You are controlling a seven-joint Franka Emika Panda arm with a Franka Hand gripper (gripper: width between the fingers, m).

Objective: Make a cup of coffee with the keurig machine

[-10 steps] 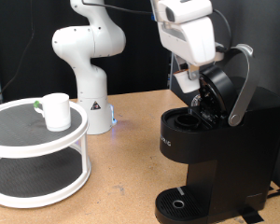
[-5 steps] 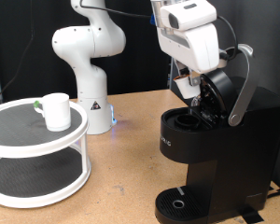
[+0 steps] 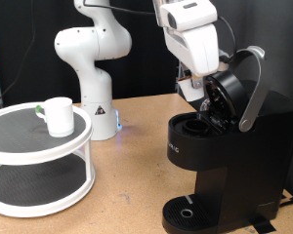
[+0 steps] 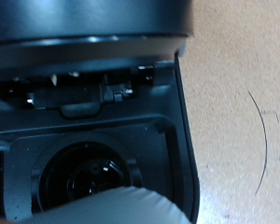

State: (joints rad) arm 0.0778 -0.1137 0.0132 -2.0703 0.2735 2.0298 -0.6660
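Note:
The keurig machine (image 3: 225,166) stands at the exterior view's right with its lid raised and the silver-grey handle (image 3: 252,93) up. Its pod chamber (image 3: 197,124) is open and also shows at the lower left of the wrist view (image 4: 89,177). My gripper (image 3: 192,86) hangs just above the chamber, next to the raised lid. Its fingertips show beside the dark lid, holding a white coffee pod. A blurred grey rounded shape (image 4: 112,207) lies across the near edge of the wrist view. The white cup (image 3: 59,115) stands on the top tier of a round white stand (image 3: 49,205) at the exterior view's left, far from my gripper.
My own white arm's base (image 3: 96,68) stands behind the stand at the table's back. The round drip tray (image 3: 190,213) at the machine's foot has nothing on it. Tan tabletop (image 3: 127,185) lies between stand and machine.
My arm has shifted slightly towards the exterior view's left above the open chamber. The cup and the machine have not moved.

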